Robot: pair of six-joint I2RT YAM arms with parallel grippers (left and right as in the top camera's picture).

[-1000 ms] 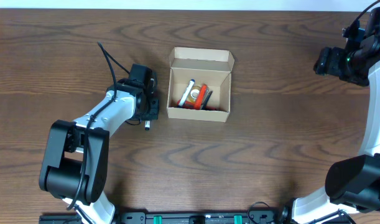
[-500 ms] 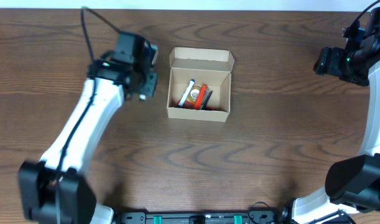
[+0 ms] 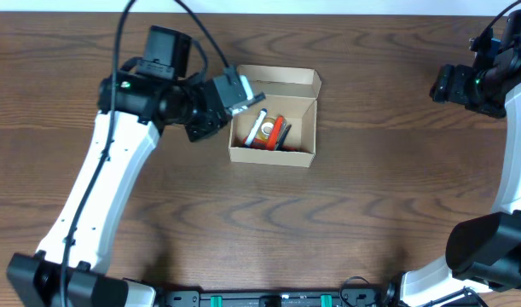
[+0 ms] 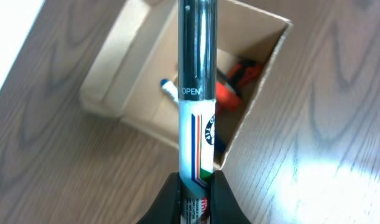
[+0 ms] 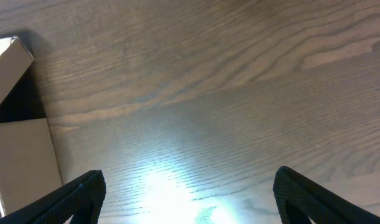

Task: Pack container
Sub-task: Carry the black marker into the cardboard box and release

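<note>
On the table (image 3: 371, 213) the container (image 3: 271, 156) lay open, right gripper (image 5: 191, 180) well right of it with jaws spread, left gripper (image 4: 196, 190) over its left wall pinching a marker (image 4: 197, 93); judged it should clear that wall, line up with the pens (image 3: 269, 130) inside, then release.

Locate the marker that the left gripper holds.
In the left wrist view the marker, clamped in the left gripper, points over the open box. Overhead, that is at the box's left rim, left of table centre.
</note>
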